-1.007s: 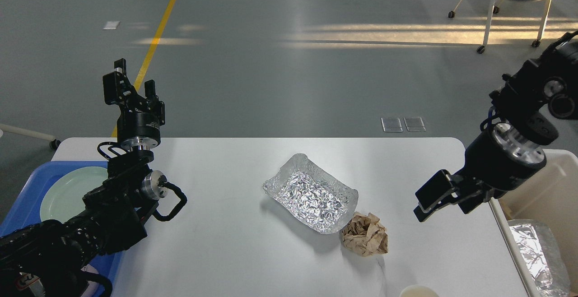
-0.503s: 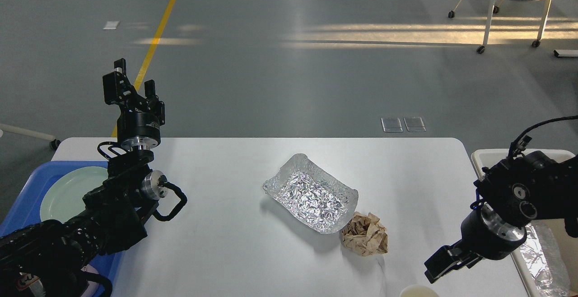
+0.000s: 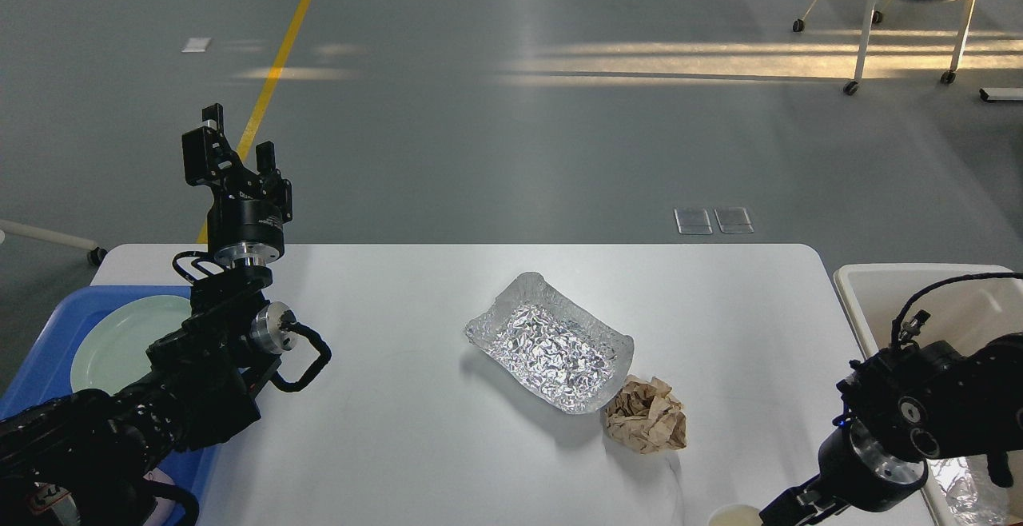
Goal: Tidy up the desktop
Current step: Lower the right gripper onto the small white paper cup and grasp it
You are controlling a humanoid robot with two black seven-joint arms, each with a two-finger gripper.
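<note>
Low at desktop edge, right end effector, formerly higher.

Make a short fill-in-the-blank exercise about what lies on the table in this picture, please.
1. The crinkled silver foil tray lies near the middle of the white rectangular desktop, and it holds ____.
2. The crumpled paper ball beside the tray is ____ in colour.
3. The round pale green plate rests on a ____ tray.

Missing words: nothing; brown; blue
</note>
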